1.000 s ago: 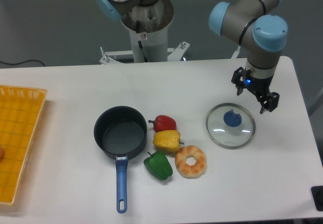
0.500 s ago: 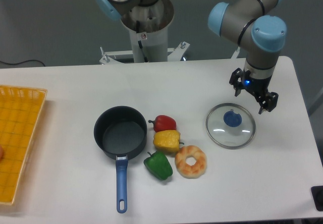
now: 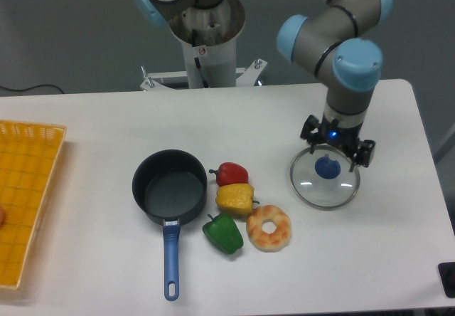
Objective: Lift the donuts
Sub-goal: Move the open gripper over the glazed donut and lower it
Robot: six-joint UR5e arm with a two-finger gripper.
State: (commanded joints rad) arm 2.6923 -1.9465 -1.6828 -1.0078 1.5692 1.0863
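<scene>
On the white table [image 3: 106,124] we see our gripper [image 3: 338,150], fingers spread and empty, above the glass lid [image 3: 325,186]. The donut [image 3: 269,228] lies well apart, front-left of it, just beside the yellow pepper [image 3: 235,198].

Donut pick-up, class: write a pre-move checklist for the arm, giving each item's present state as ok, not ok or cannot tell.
1. End effector empty: ok, the fingers are apart and hold nothing.
2. End effector positioned over the donut: not ok, it is over the glass lid, to the donut's right.
3. Donut top unobstructed: ok, it lies flat with its hole up.
4. Clearance around the donut: not ok, the yellow pepper and green pepper crowd its left side.
5. End effector height above the lid: cannot tell from this single view.
</scene>
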